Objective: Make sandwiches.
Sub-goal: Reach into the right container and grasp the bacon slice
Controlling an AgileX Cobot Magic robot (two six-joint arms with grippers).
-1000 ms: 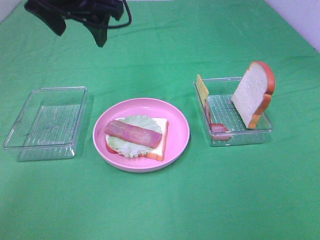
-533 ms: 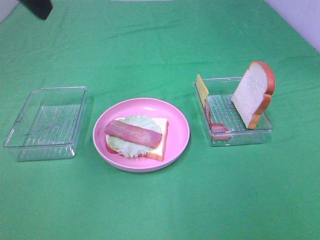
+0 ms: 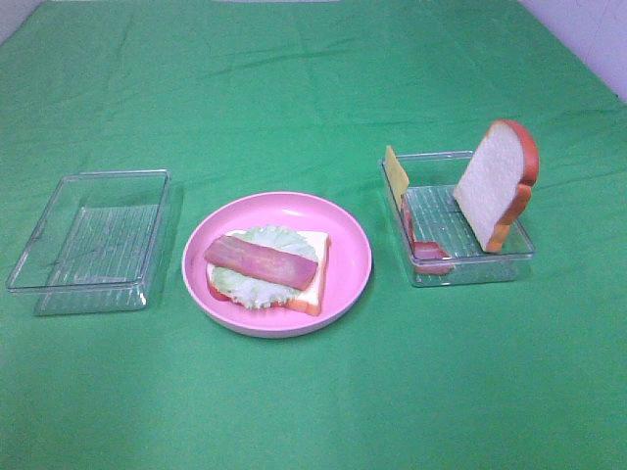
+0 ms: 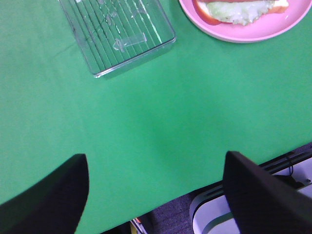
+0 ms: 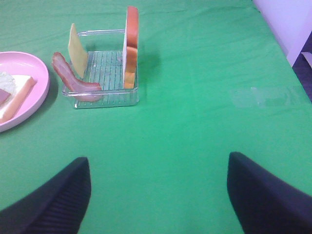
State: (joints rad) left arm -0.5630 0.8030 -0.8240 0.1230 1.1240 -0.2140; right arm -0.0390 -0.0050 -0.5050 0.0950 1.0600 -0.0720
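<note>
Sandwich half-built, with neither arm in the overhead frame. Far left: left gripper (image 4: 156, 195), dark fingers (image 4: 48, 195) spread wide above the edge of the green cloth (image 4: 146, 122), pinching nothing. Next along, a clear rigid tray (image 3: 93, 294), rectangular with a ribbed floor and nothing visible inside. At centre, a round pink plate (image 3: 348, 255), smooth and shallow-rimmed, carrying the open-faced sandwich (image 3: 265, 269): a square white bread slice (image 3: 318, 264) with orange-brown crust, ruffled pale green lettuce (image 3: 240, 287) and a flat pink-red bacon strip (image 3: 261, 261) laid slantwise on top. Right of the plate and near it, a second clear tray (image 3: 470, 277) with the remaining parts: a thin yellow cheese slice (image 3: 395, 174) standing on edge at the wall nearest the plate, a spare bacon strip (image 3: 428, 253) slumped in the front corner, and a second bread slice (image 3: 495, 184) propped nearly upright, domed top well above the rim. Far right: right gripper (image 5: 158, 195), fingers (image 5: 263, 195) likewise splayed and empty, hanging over bare cloth short of that tray. Likely next: cheese onto the bacon, then the upright slice as the lid. Calls for a pinch from above across the thin standing edge, a lift clear of the tray wall, and a flat release squarely on the stack. Apparently soft toy food, so probably prone to flexing under a hard squeeze.
</note>
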